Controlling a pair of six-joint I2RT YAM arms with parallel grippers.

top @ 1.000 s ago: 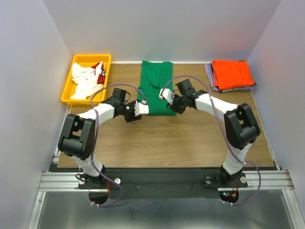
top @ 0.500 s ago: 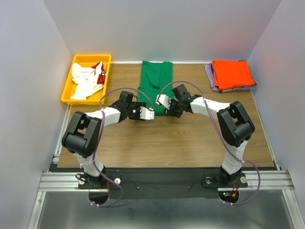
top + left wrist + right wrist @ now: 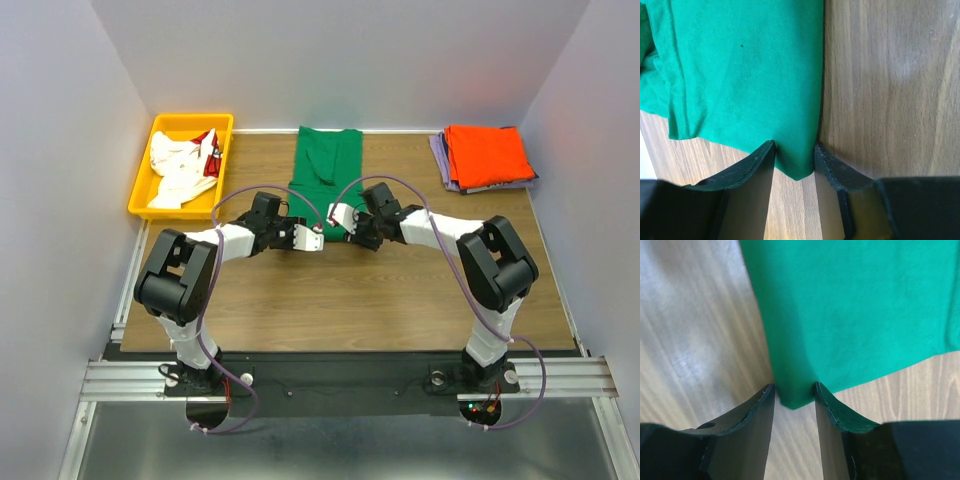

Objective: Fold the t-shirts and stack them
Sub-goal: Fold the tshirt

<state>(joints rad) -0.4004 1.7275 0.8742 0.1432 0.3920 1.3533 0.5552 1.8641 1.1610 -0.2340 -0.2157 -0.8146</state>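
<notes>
4 fingers (image 3: 747,172) straddle green t-shirt (image 3: 322,165) corners; bin (image 3: 140,196) left, orange t-shirt (image 3: 487,153) right.

3+ tees (image 3: 325,165), 1 yellow bin (image 3: 185,122), 2 arms (image 3: 225,238)

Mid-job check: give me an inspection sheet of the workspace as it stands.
Surface: wooden table, no damage seen.
Job's things: green shirt flat at centre back; orange shirt folded atop lavender shirt, back right; white and red shirts in yellow bin, back left.
Clutter: nothing seen.
Grippers: left gripper and right gripper open, each astride a near corner of green shirt.
Cables: purple cables loop along both arms.
Surroundings: white walls, metal rail.
</notes>
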